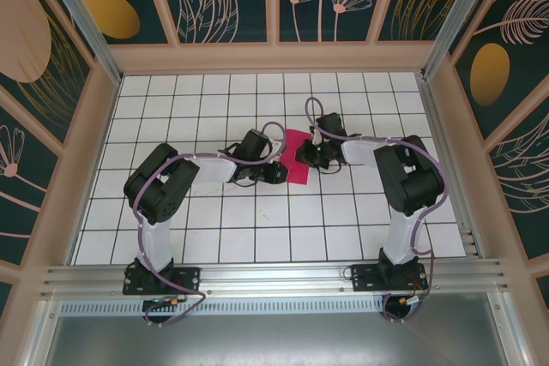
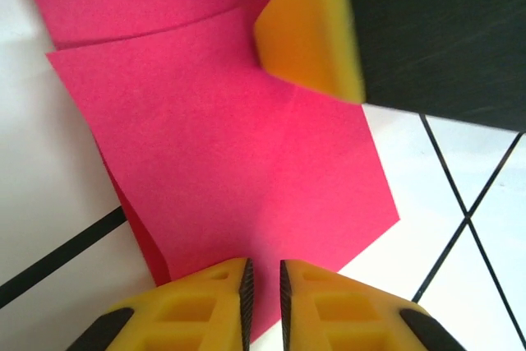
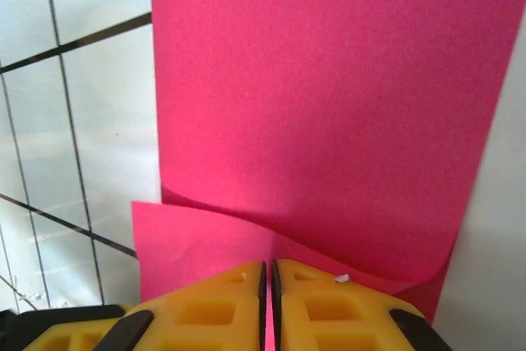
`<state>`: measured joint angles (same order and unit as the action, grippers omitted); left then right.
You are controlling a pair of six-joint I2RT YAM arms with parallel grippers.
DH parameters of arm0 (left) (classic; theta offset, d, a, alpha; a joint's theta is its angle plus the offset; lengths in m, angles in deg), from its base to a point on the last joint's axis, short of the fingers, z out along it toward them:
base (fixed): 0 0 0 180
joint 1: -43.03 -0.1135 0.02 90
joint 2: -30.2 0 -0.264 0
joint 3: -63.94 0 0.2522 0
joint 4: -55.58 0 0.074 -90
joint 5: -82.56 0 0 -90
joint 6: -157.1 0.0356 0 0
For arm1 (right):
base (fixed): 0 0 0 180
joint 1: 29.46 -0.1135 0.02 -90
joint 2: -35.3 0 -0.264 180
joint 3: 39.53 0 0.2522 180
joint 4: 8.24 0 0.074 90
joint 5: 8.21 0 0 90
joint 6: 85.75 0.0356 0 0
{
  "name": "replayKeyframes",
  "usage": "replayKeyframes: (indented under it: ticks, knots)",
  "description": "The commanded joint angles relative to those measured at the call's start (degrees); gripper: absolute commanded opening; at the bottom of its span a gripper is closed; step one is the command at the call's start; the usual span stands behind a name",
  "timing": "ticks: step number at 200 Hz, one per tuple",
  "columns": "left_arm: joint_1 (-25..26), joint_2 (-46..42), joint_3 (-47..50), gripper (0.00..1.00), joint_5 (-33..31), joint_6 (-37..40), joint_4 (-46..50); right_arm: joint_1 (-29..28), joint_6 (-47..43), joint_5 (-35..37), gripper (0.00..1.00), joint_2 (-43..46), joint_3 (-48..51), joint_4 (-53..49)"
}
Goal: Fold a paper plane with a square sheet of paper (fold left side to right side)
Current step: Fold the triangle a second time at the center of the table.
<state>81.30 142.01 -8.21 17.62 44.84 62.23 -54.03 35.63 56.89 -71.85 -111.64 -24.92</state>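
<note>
Right wrist view: the right gripper (image 3: 269, 269) is clamped on a curling edge of the square sheet of paper (image 3: 329, 96). The left gripper (image 2: 265, 267) stands a slit apart at the opposite edge, grip unclear. The sheet lies near the middle of the table (image 1: 214, 229).

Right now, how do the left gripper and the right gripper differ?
The left gripper shows a narrow gap between its jaws; the right gripper has its jaws almost touching. The right gripper pinches a lifted, curling edge of the paper; whether the left gripper grips it I cannot tell. From above, the left gripper meets the paper's left side, the right gripper its right side. Both are yellow-tipped and at the paper.
</note>
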Motion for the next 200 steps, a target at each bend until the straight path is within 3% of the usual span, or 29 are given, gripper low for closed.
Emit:
replayKeyframes:
  ticks: [1,44,112,200]
  knots:
    - [0.13,1.55,1.31,0.17,-1.15,1.23,1.84,0.38,-1.49,0.07,0.14,5.23,0.84,-1.56]
    - [0.13,1.65,1.94,0.12,-1.63,1.59,1.93,-1.72,0.47,-1.74,0.08,8.27,4.75,0.39]
    - [0.10,1.54,2.33,0.10,-1.94,1.54,1.68,-5.64,3.17,-2.87,0.08,3.31,4.29,4.34]
    - [0.15,1.48,2.32,0.09,-2.16,1.34,1.35,-6.10,3.39,-2.20,0.08,-0.61,2.53,4.87]
